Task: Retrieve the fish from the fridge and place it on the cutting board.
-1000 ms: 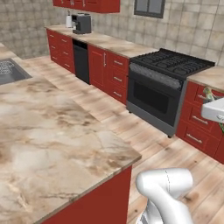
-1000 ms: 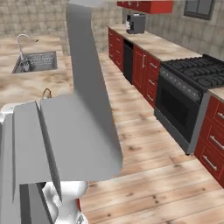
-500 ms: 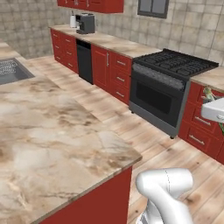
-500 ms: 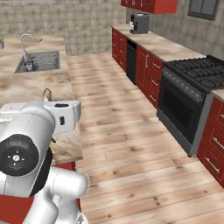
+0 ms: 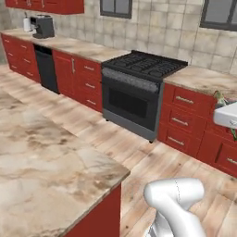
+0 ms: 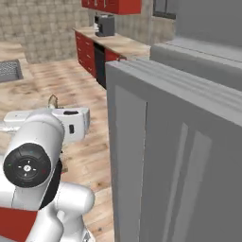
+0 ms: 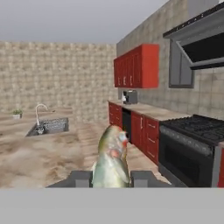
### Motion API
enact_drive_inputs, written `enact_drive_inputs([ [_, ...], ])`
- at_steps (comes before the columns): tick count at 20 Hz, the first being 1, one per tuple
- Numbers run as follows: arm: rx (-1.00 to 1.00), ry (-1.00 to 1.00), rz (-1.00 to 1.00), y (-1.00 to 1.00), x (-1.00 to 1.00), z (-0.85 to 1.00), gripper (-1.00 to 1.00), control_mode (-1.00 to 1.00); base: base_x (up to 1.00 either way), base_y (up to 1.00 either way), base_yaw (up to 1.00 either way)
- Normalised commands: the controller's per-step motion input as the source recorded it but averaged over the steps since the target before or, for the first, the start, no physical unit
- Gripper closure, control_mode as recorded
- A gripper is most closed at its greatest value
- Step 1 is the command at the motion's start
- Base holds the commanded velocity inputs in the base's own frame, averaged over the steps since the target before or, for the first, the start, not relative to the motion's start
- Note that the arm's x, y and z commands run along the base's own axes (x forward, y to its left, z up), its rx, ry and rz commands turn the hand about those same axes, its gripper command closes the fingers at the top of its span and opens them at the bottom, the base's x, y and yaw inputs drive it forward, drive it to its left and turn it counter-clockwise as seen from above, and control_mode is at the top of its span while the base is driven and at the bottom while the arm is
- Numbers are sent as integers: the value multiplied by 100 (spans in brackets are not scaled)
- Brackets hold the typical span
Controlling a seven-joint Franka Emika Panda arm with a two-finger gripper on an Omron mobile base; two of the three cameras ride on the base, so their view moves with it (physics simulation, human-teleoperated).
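In the hand view my gripper (image 7: 111, 179) is shut on the fish (image 7: 113, 155), a greenish-grey body with a reddish patch near its head that stands up between the two fingertips. The left base view has the same fish (image 5: 219, 98) poking above my white hand at the right edge. In the right base view the fridge (image 6: 165, 156) stands close on the right, its grey door and side panels towering over the arm. The cutting board is out of view.
A marbled island counter (image 5: 41, 157) lies to the left of the arm base. Across the wooden floor stand a black stove (image 5: 143, 67) and red cabinets (image 5: 190, 111). A sink (image 7: 48, 126) with a faucet sits in the far end of the island counter.
Both base views have shifted as a whole, so the base has turned. The grey fridge panels now cover the right of the right base view. The fish stays in the shut gripper.
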Motion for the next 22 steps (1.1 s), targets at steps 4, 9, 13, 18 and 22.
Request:
enact_drive_inputs([
  [4, 0, 0, 0, 0, 0, 0, 100, 100, 0, -20, -99],
  [9, 0, 0, 0, 0, 0, 0, 100, 100, 40, 8, -93],
  [13, 0, 0, 0, 0, 0, 0, 100, 100, 100, 95, -47],
  [18, 0, 0, 0, 0, 0, 0, 100, 100, 100, 74, -22],
  [22, 0, 0, 0, 0, 0, 0, 100, 100, 100, 70, -12],
])
